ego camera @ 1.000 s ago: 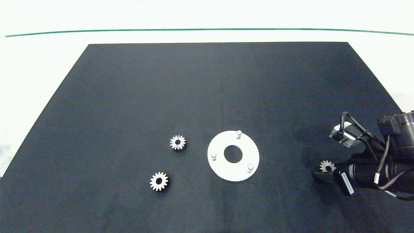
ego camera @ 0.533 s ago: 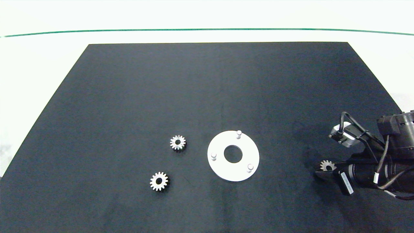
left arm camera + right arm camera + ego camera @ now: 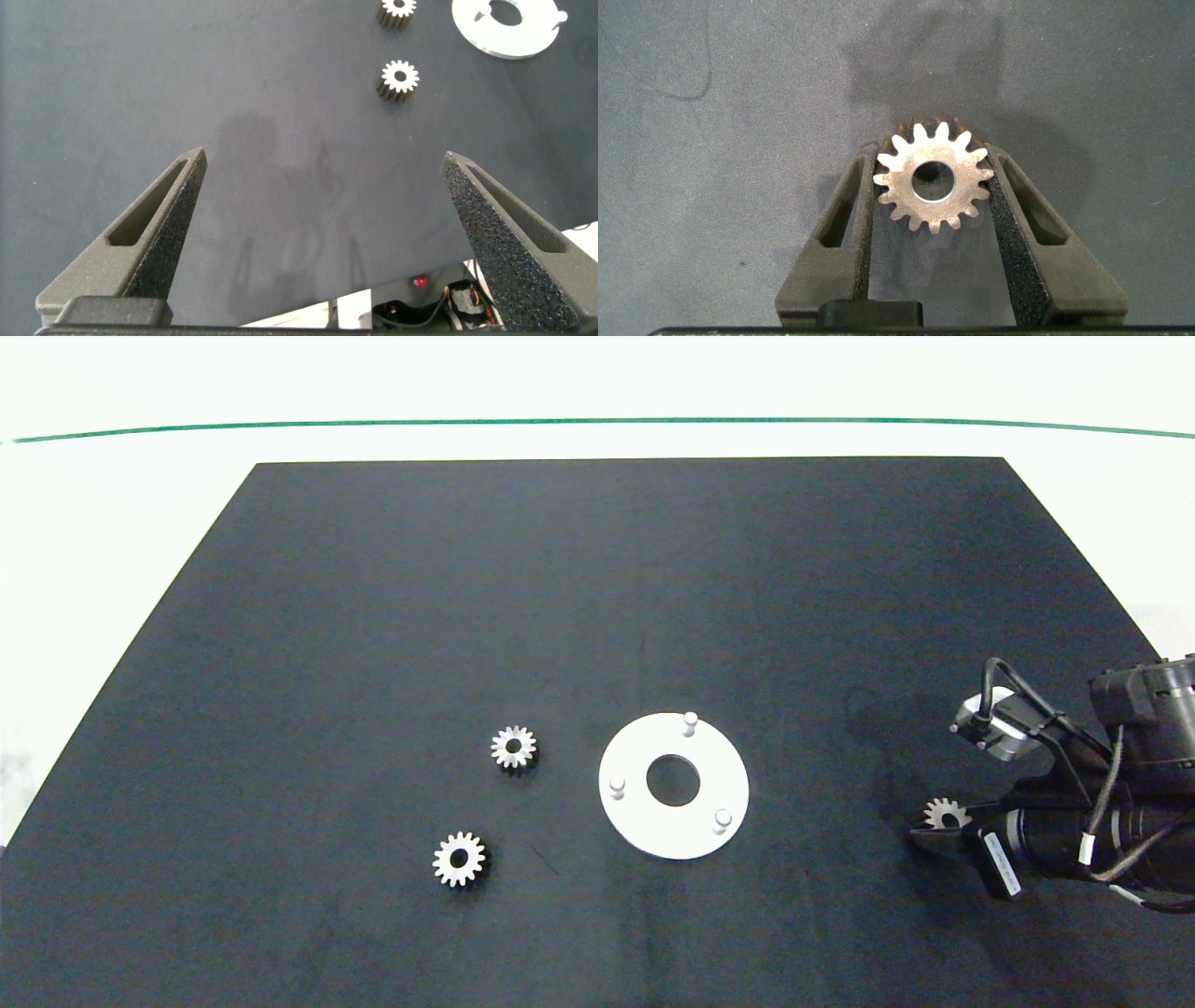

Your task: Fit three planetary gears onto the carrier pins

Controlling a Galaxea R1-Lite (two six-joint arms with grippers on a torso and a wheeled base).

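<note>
You are at the first pick: none of the three short white carrier pins [image 3: 690, 720] on the flat white round disc [image 3: 635, 821] carries a gear yet. The right end effector [image 3: 931, 187] sits low over the black surface [image 3: 597, 616] at its right side, well apart from the disc, and its two grey fingers [image 3: 1015, 210] are closed against opposite flanks of a small silvery toothed metal planetary gear [image 3: 932, 183]. In the right wrist view the gear lies flat between the fingertips, bore showing and teeth touching both pads, so the grip looks seated.

Your next move, as I judge it, is to lift the gear clear, carry it left to the disc, and line its bore over a pin before lowering; the nearest pin [image 3: 722, 819] looks the easiest reach.

The other two silvery gears [image 3: 513, 747] [image 3: 458, 859] lie loose to the left of the disc. The left end effector [image 3: 327, 187] hangs spread wide and empty above bare surface, outside the head view.
</note>
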